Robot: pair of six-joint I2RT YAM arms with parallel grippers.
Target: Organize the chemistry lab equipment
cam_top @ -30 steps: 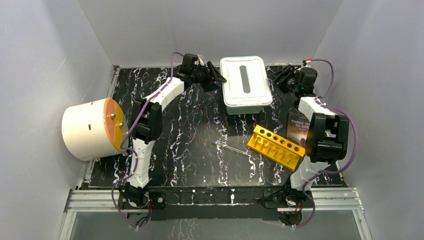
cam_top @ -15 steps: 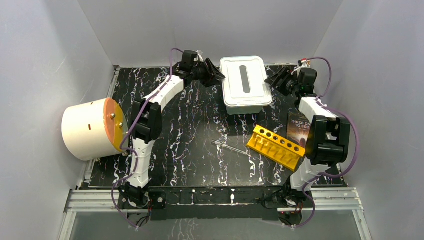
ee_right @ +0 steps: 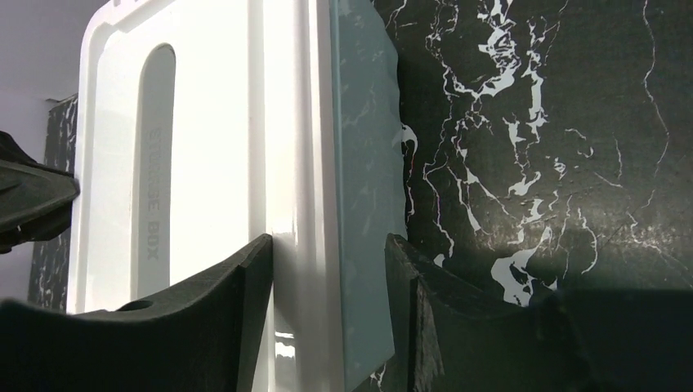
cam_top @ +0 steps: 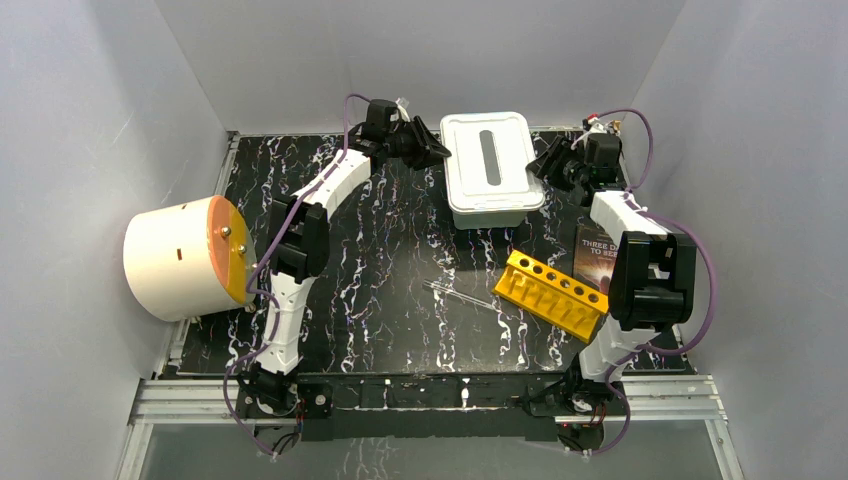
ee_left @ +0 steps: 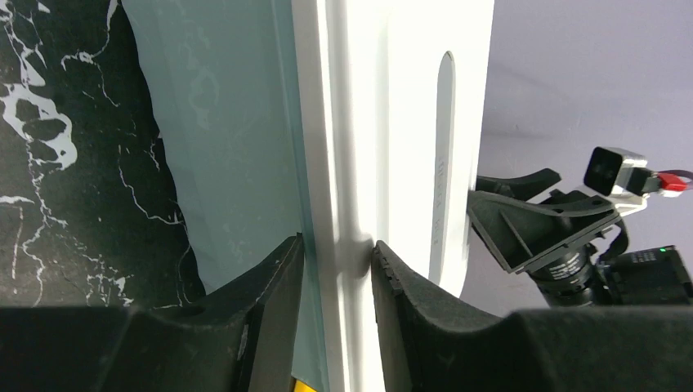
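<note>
A white storage box with a white lid (cam_top: 490, 165) stands at the back middle of the table. My left gripper (cam_top: 437, 150) is at its left edge, and in the left wrist view (ee_left: 337, 253) its jaws pinch the lid rim (ee_left: 343, 122). My right gripper (cam_top: 545, 162) is at the box's right edge. In the right wrist view (ee_right: 328, 245) its jaws straddle the lid rim (ee_right: 294, 122) and box wall, set wider. The yellow holed rack (cam_top: 553, 294) lies front right, with the thin glass rod (cam_top: 460, 295) to its left. The other small items are out of view.
A big white drum with an orange face (cam_top: 185, 258) lies at the table's left edge. A dark-covered book (cam_top: 598, 255) lies beside the right arm, behind the rack. Grey walls close in on three sides.
Both grippers have shifted only slightly at the lid's edges, and the left has closed further. The box, rack and rod have not moved.
</note>
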